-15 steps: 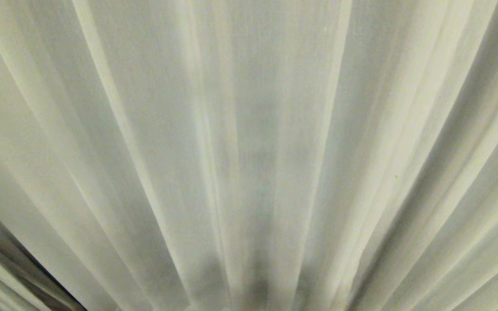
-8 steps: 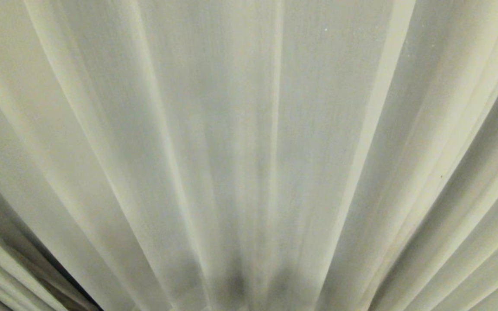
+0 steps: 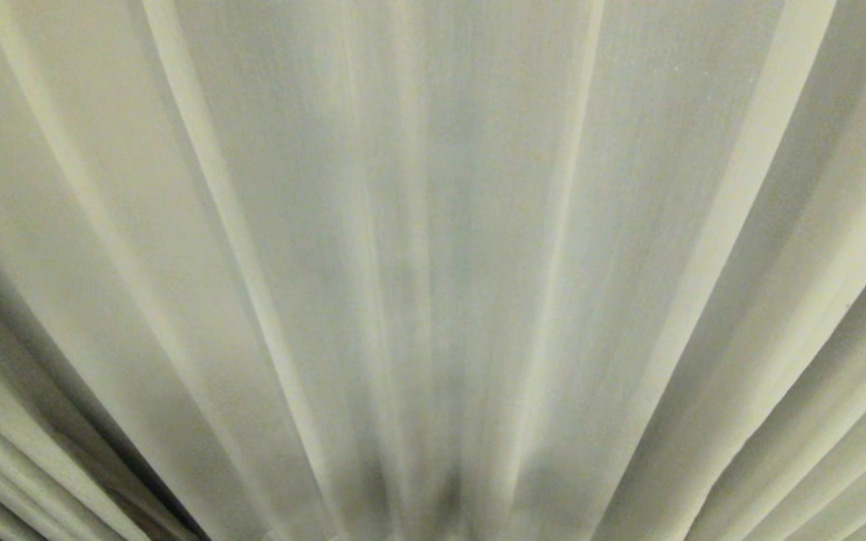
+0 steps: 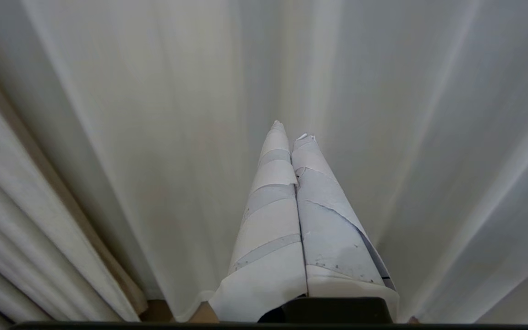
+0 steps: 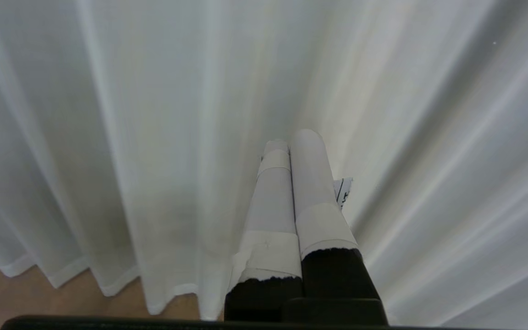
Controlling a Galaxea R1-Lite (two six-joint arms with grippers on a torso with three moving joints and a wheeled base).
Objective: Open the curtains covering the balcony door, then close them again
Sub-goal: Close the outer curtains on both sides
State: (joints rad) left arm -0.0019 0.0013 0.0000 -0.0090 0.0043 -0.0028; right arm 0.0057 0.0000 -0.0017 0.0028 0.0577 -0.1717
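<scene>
Honestly, the curtains (image 3: 433, 225) fill the whole head view, drawn right across; no balcony door showing. Left gripper (image 4: 294, 130) and right gripper (image 5: 294, 140) both point at the fabric, fingers pressed together, holding nothing. I'd find a panel edge first, probably that dark gap (image 3: 155, 488) low left, then sweep sideways. Count: two grippers, maybe two panels.

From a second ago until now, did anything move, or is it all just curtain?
The whole head view slid: the curtains' pleats drifted toward the right of the picture, and the dark gap at the lower left shows a little further in. That looks like the camera moving, not the fabric. Nothing was grabbed or let go. Both tools, left and right, are shut and empty.
</scene>
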